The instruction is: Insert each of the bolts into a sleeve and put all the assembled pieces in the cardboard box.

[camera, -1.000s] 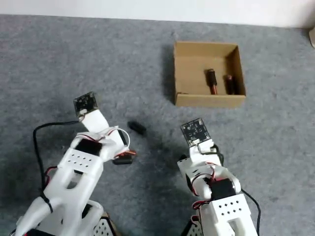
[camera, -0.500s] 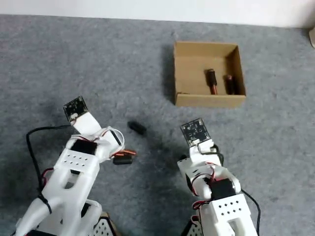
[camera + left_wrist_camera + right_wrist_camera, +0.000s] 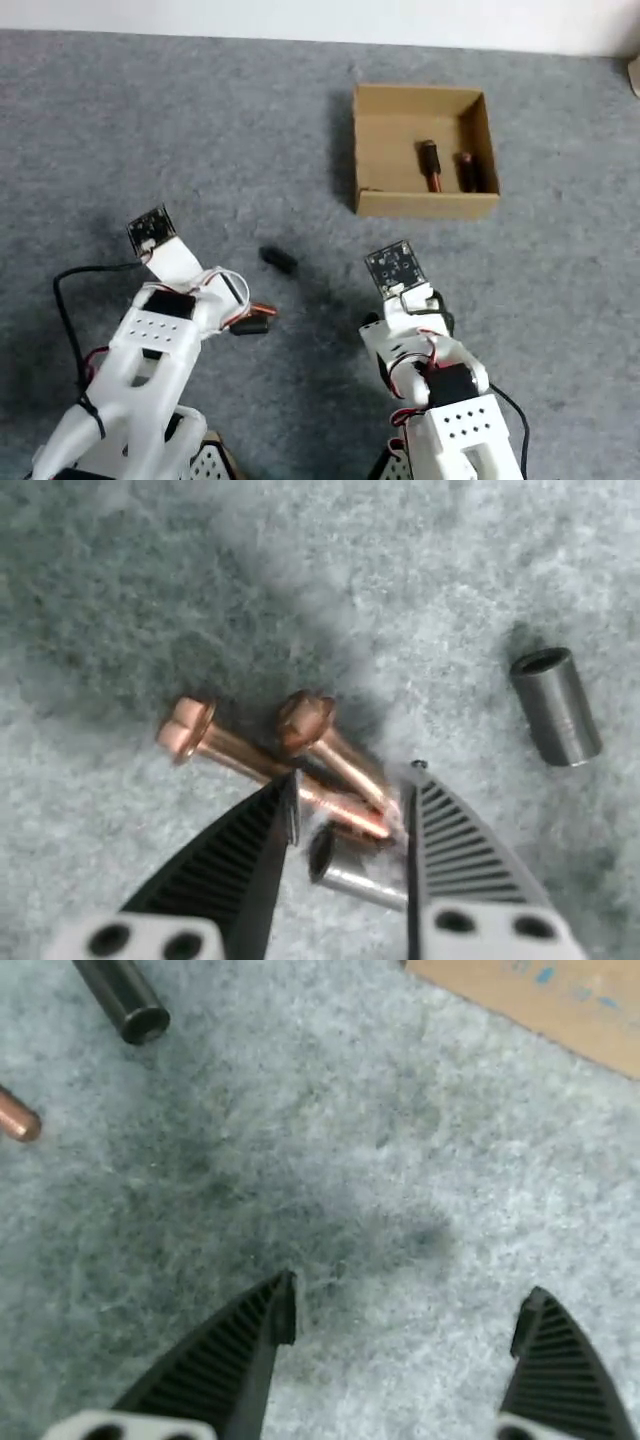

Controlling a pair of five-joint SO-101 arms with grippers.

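A: Left tool [image 3: 352, 780]?
B: Released, jaws apart, gripping nothing. It hangs low over the desk [image 3: 150, 120], with the jaws either side of the bolt shanks and a pale sleeve [image 3: 350, 872].

A: Right tool [image 3: 410, 1290]?
B: Spread wide and empty, over bare grey felt.

A: Loose parts?
B: There's a first bolt [image 3: 215, 742] and a second bolt [image 3: 320, 735]. Both are copper-coloured with flanged hex heads. They lie side by side with the shanks running in toward the jaws. I can't tell if the shanks touch. The pale sleeve is a short metal tube on its side just beside the shank ends, open end facing the camera. The dark sleeve [image 3: 556, 708] lies apart from that cluster, also on its side, with its bore visible.

A: Anything joined out here?
B: No. Neither bolt is in a sleeve.

A: Box [image 3: 425, 205]?
B: On the far side of the desk, beyond the right arm. It's open-topped cardboard with a left piece [image 3: 431, 165] and a right piece [image 3: 466, 172] near each other on the floor. The left one is dark with copper showing. The right one is too small to read.

A: Progress?
B: About half, I'd judge. Two pieces are boxed. Two bolts and two sleeves are left to mate and drop in.
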